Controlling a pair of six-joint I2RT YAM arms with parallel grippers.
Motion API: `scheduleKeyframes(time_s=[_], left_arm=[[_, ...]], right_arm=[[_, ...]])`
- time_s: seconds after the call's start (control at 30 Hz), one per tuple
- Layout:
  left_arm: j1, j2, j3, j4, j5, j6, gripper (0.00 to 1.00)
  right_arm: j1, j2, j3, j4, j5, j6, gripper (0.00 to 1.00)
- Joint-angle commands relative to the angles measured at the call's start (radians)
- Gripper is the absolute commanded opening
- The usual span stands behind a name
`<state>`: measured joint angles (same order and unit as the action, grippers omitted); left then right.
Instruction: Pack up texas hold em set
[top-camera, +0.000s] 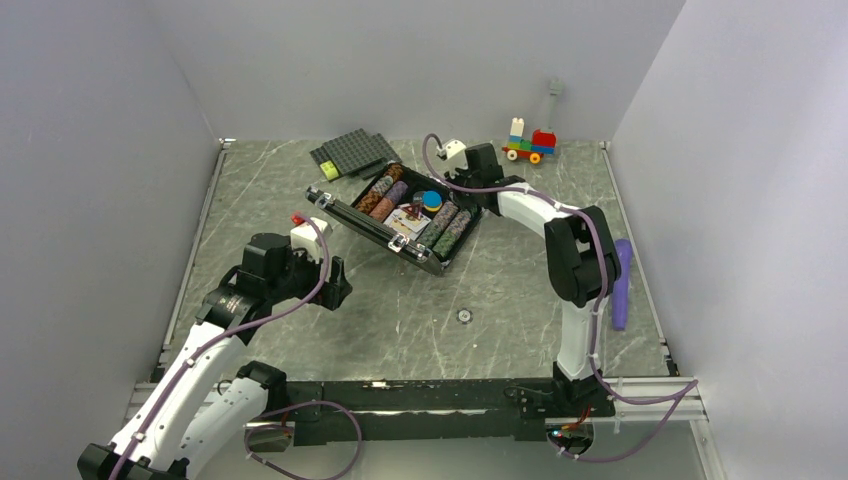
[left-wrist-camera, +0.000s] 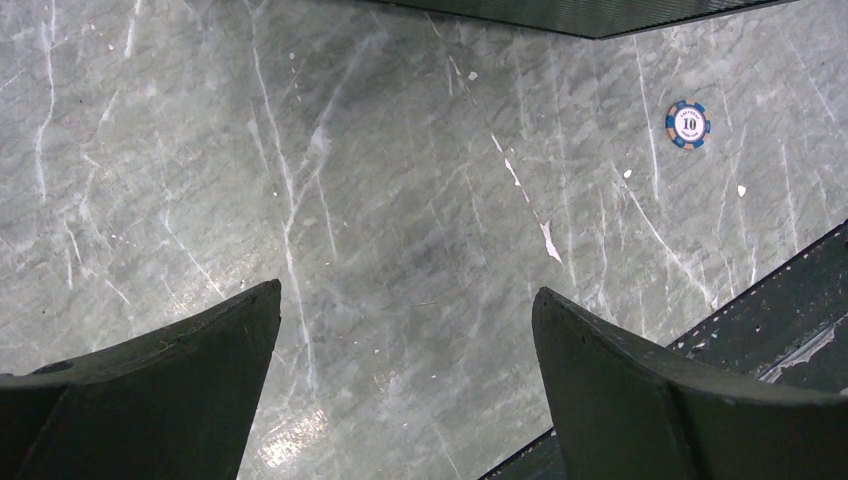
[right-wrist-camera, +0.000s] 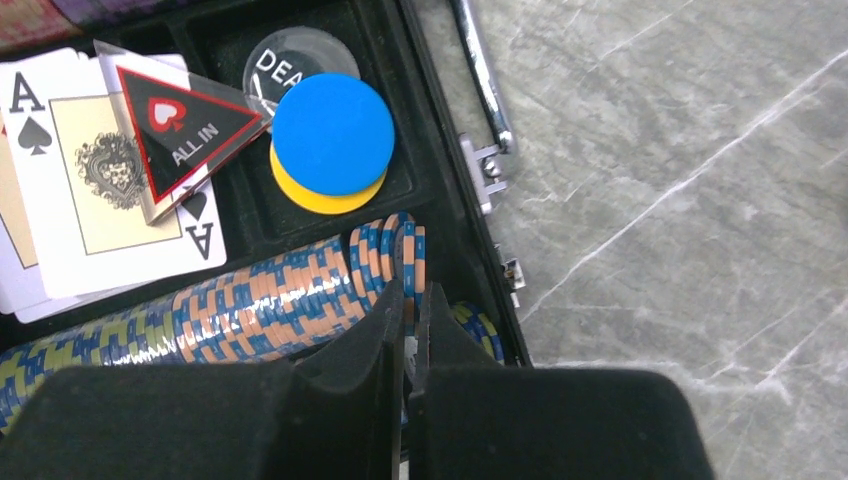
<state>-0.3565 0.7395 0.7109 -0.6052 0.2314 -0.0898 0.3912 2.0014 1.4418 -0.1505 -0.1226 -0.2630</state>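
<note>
Two white-and-black arms (top-camera: 190, 385); purple cables (top-camera: 597, 262) along each; white wrist cameras (top-camera: 304, 237); thick black wedge-shaped fingers (left-wrist-camera: 160, 400)

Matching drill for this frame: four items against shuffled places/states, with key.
Items
1. left gripper
2. right gripper
3. loose chip
4. blue disc

Places/states
A. resting on a yellow disc inside the case
B. flat on the table, outside the case
C. open, above bare table
D. shut, tips at the blue-and-orange chip row

Pairs: 1-C, 2-D, 3-B, 4-A
</note>
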Motion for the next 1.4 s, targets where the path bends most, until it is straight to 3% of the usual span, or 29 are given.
scheduleKeyframes(time_s=[0.0, 0.23, 0.53, 0.77, 1.0, 1.2, 1.37], left_arm=[[0.005, 0.0, 0.002, 0.031, 0.02, 0.013, 0.99], [0.005, 0.0, 0.002, 0.031, 0.02, 0.013, 0.99], [0.005, 0.004, 0.002, 0.031, 0.02, 0.013, 0.99], [0.005, 0.003, 0.006, 0.027, 0.017, 0.015, 0.99], [0.005, -0.049, 0.001, 0.033, -0.047, 0.01, 0.99], [0.004, -0.106, -0.012, 0.045, -0.075, -0.021, 0.98], [-0.012, -0.139, -0.035, 0.065, -0.082, -0.131, 0.96]], right_arm=[[-0.004, 0.011, 0.042, -0.011, -0.04, -0.022, 0.03], [-0.003, 0.012, 0.044, -0.023, -0.062, -0.027, 0.09], [-0.005, 0.002, 0.037, -0.017, -0.096, -0.026, 0.31], [-0.004, -0.028, 0.022, -0.004, -0.085, -0.009, 0.43], [-0.004, -0.186, -0.066, 0.009, -0.031, 0.083, 0.61], [0.008, -0.385, -0.229, -0.054, 0.048, 0.256, 0.64], [0.047, -0.551, -0.407, -0.172, 0.078, 0.398, 0.64]])
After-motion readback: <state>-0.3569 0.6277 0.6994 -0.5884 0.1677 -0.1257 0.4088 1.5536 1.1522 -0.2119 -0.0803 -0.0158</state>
